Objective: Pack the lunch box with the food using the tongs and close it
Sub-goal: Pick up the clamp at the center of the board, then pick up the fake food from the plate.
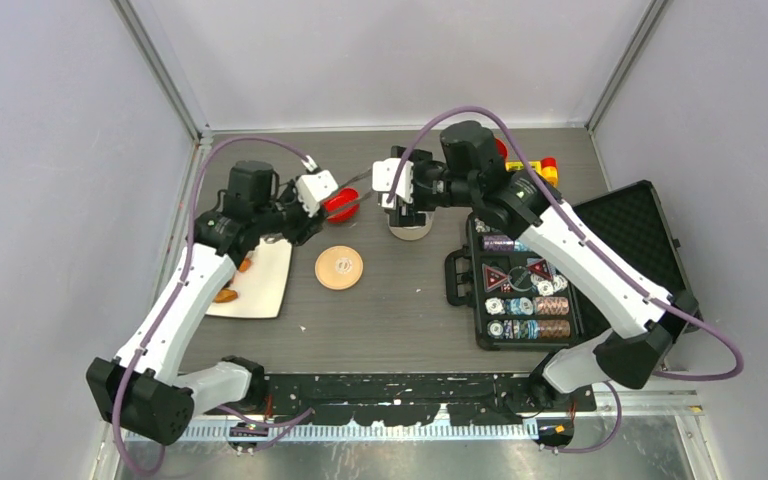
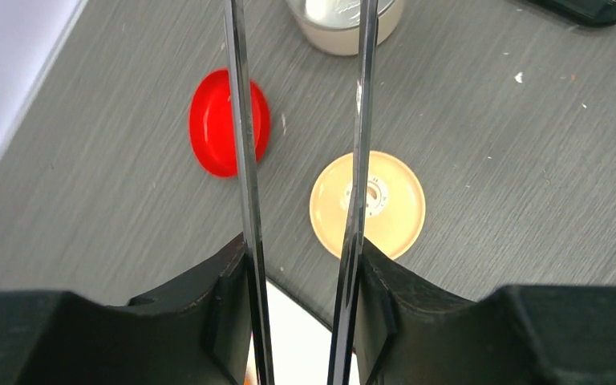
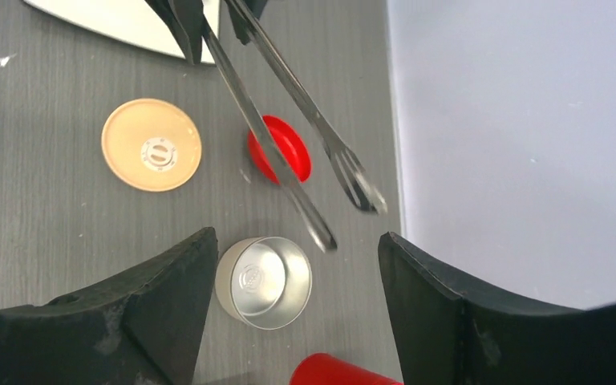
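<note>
the left gripper [image 2: 301, 277] grips the tongs [image 2: 241, 160], their long arms pointing at the lunch box [image 3: 263, 281], empty tips just beside its rim. the right gripper [image 3: 297, 245] hangs spread open over the lunch box. the food [image 1: 228, 295] lies well away from the lunch box, beyond the left gripper, nearer that arm.

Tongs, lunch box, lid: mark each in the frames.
tongs [image 3: 265, 136], right wrist view, mid-length of one arm.
lunch box [image 3: 263, 279], right wrist view, bare inner floor.
lid [image 1: 339, 268], top external view, centre of its tan face.
</note>
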Tool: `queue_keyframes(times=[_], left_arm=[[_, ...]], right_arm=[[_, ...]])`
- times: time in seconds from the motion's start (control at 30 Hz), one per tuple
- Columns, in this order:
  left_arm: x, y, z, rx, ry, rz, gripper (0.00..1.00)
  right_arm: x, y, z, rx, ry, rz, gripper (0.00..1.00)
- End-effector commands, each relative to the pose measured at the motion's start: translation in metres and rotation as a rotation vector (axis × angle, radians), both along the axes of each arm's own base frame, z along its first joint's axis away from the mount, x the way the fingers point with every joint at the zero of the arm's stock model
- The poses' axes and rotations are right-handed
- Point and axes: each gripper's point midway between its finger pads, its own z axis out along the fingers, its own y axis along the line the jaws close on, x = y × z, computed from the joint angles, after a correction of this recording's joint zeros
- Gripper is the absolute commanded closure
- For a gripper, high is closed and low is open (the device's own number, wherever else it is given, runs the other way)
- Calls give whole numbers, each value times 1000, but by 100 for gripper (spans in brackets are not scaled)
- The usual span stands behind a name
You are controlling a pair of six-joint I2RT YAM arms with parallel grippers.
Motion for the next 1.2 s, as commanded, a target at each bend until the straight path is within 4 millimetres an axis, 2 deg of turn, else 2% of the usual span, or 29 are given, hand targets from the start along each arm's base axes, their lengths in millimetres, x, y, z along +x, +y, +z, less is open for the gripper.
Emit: queue_keyframes(times=[0.0, 0.17, 0.33, 0.37, 0.53, 0.63, 0.87, 1.17], left_arm=[[5, 21, 13, -106, 37, 133, 56], [-6, 56, 6, -127, 109, 264, 55], [-26, 95, -9, -108, 170, 394, 53], [-31, 109, -12, -99, 181, 443, 53], [-64, 147, -29, -43, 238, 552, 51], [-82, 163, -41, -8, 304, 595, 51], [-102, 195, -49, 44, 511, 680, 51], [-110, 228, -50, 178, 640, 727, 51]], right_arm=[[7, -3, 41, 142, -63, -79, 22], [26, -20, 35, 214, 78, -223, 21], [43, -38, 24, 269, 204, -343, 21], [44, -40, 22, 274, 220, -356, 21], [42, -52, 1, 272, 287, -405, 20], [41, -59, -18, 262, 346, -438, 21], [34, -67, -50, 238, 518, -503, 20], [25, -76, -63, 230, 572, -529, 21]])
